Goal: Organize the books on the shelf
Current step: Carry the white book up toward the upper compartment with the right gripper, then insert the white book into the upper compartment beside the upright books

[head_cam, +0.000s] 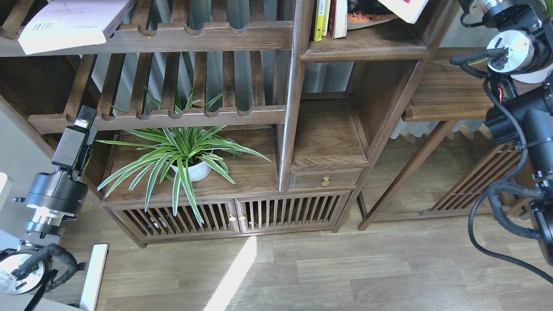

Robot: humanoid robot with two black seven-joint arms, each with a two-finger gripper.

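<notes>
Dark brown boards form the shelf (365,47), some with scalloped edges, but books can sit steady there. My right arm's end runs out past the top edge, so I cannot tell what its claw holds; the large white book (404,7), tilted above a red-and-dark one (367,11), may be in it. My left gripper (80,131) hangs idle, its fingers indistinct. A pale lilac paperback (71,23) rests flat across scalloped slats.

We see a striped green plant (181,149) in a white pot (194,171) on a low board above two slatted doors (229,214), a small drawer (325,178) beside it, and thin yellow and red upright books (329,17) higher up.
</notes>
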